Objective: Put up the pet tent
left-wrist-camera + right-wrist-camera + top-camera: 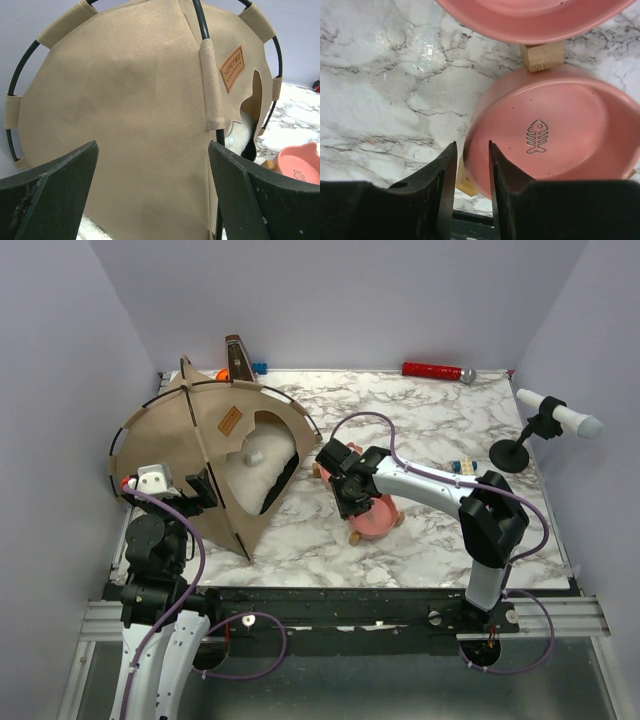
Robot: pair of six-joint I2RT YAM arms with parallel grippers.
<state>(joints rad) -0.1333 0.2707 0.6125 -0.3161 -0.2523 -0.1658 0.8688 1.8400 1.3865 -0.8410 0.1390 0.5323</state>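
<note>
Tan pet tent (125,115), just ahead of wide-apart left fingers (55,195); right fingers (432,200) slightly parted, at pink bowl (570,130)

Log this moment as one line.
pet tent: standing, white pillow inside | left gripper: open, facing tent wall | right gripper: jaws slightly apart over pink bowl rim

Both arms pair black joint housings with glossy white shells; the left arm (150,555) is mostly black, the right arm (425,480) has a long white link; a thin purple cable (365,416) loops along each; the left gripper (152,150) has broad, scuffed matte-black fingers (55,190); the right gripper (471,150) has black fingers too, one with a small round hole; a white camera block (152,478) caps the left wrist.
</note>
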